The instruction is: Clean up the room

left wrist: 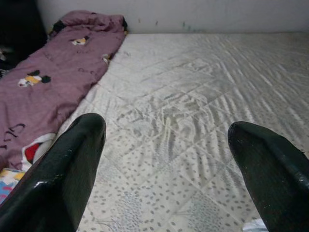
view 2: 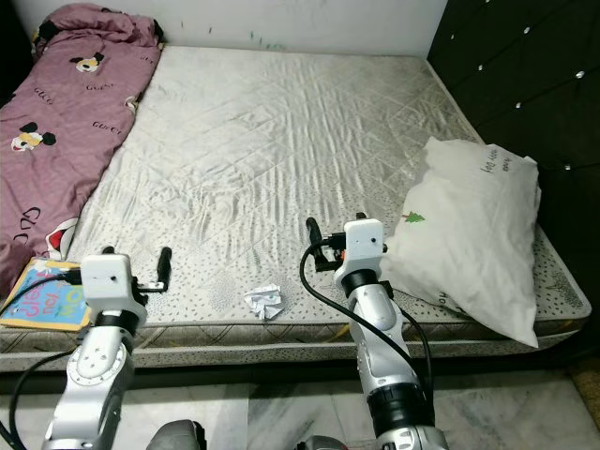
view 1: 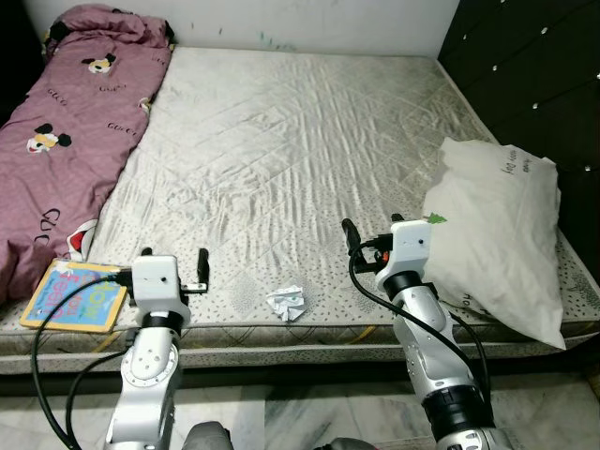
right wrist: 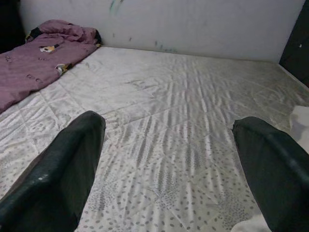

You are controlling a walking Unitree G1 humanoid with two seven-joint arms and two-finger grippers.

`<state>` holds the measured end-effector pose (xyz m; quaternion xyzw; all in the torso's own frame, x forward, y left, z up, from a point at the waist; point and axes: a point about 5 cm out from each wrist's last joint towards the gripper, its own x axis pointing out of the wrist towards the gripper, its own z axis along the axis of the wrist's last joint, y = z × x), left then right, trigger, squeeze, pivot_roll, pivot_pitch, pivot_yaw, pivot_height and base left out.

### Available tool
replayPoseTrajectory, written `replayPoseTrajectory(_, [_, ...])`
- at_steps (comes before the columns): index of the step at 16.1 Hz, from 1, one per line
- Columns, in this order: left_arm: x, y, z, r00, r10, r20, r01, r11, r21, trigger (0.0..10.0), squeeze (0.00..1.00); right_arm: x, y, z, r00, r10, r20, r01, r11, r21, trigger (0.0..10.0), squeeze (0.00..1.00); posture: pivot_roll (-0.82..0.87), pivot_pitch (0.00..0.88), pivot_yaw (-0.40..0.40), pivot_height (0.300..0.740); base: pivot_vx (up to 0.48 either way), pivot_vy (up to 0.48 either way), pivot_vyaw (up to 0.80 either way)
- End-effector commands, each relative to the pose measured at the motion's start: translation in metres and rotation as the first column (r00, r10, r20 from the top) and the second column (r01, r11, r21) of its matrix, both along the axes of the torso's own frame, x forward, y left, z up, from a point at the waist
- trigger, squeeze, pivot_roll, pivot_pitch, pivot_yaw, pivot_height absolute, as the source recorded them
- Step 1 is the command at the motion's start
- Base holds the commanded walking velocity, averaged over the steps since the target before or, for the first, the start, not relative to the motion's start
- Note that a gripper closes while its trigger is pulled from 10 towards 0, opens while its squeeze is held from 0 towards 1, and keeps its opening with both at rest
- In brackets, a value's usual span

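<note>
Left pincer (view 1: 172, 261): fingers standing wide apart; gripping nothing; hovering over the near edge of the mattress, just beside the book
Right pincer (view 1: 373, 234): fingers spread wide too; holding nothing; hanging above the near edge, close to the pillow
Crumpled paper (view 1: 288, 303): one white wad; lying on the mattress (view 1: 281, 150) near its front edge, between the two arms, touching neither pincer
Book (view 1: 75, 293): one; colourful cover lying flat at the near left corner; its lettering is large and partly hidden
Blanket (view 1: 66, 131): one, mauve; running along the left side; showing cartoon mouse faces and repeating "GUCCI" wording
Pillow (view 1: 502, 234): one, white; resting at the right edge; carrying a small green tree mark and dark script that cannot be read
</note>
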<state>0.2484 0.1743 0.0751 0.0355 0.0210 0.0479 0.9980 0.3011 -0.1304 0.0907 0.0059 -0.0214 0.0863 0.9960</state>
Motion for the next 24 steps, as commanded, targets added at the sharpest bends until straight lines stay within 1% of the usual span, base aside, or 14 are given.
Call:
replayPoseTrajectory(1, [-0.0005, 0.0009, 0.0006, 1.000, 0.007, 0.000, -0.007, 1.000, -0.006, 10.0, 0.00, -0.0026, -0.0065, -0.0001, 0.999, -0.031, -0.011, 0.031, 0.999, 0.007, 10.0, 0.00, 0.06, 0.104, -0.058, 0.740, 0.000, 0.000, 0.00])
replayPoseTrajectory(4, [-0.0011, 0.0023, -0.0015, 1.000, 0.016, -0.013, -0.016, 1.000, -0.026, 10.0, 0.00, -0.0015, -0.0093, -0.0060, 0.998, -0.052, -0.045, 0.053, 0.998, 0.020, 10.0, 0.00, 0.07, 0.097, -0.059, 0.740, 0.000, 0.000, 0.00])
replayPoseTrajectory(5, [-0.0006, 0.0014, -0.0012, 1.000, -0.004, -0.014, 0.003, 0.999, -0.035, 10.0, 0.00, -0.0016, -0.0068, -0.0064, 0.998, -0.038, -0.048, 0.038, 0.999, 0.017, 10.0, 0.00, 0.07, 0.096, -0.059, 0.740, 0.000, 0.000, 0.00])
replayPoseTrajectory(7, [0.0000, -0.0005, -0.0014, 1.000, -0.024, -0.017, 0.024, 0.999, -0.037, 10.0, 0.00, -0.0022, -0.0056, -0.0061, 0.998, -0.032, -0.052, 0.033, 0.999, 0.019, 10.0, 0.00, 0.07, 0.094, -0.058, 0.740, 0.000, 0.000, 0.00])
replayPoseTrajectory(14, [0.0010, -0.0015, -0.0027, 0.999, -0.026, -0.028, 0.025, 0.999, -0.043, 10.0, 0.00, -0.0018, -0.0058, -0.0063, 0.998, -0.021, -0.056, 0.022, 1.000, 0.021, 10.0, 0.00, 0.06, 0.088, -0.059, 0.740, 0.000, 0.000, 0.00])
replayPoseTrajectory(16, [0.0008, -0.0016, -0.0030, 0.999, -0.022, -0.030, 0.021, 0.999, -0.044, 10.0, 0.00, -0.0017, -0.0051, -0.0066, 0.998, -0.011, -0.056, 0.012, 1.000, 0.018, 10.0, 0.00, 0.07, 0.087, -0.060, 0.732, 0.000, 0.000, 0.00])
replayPoseTrajectory(20, [0.0000, -0.0012, -0.0042, 0.999, -0.018, -0.036, 0.017, 0.999, -0.042, 10.0, 0.00, -0.0023, -0.0019, -0.0076, 0.998, 0.012, -0.059, -0.011, 1.000, 0.018, 10.0, 0.00, 0.07, 0.085, -0.061, 0.682, 0.000, 0.000, 0.00])
replayPoseTrajectory(24, [-0.0001, -0.0010, -0.0044, 0.999, -0.020, -0.040, 0.019, 0.999, -0.040, 10.0, 0.00, -0.0028, -0.0006, -0.0078, 0.998, 0.021, -0.059, -0.020, 1.000, 0.018, 10.0, 0.00, 0.07, 0.086, -0.061, 0.652, 0.000, 0.000, 0.00])
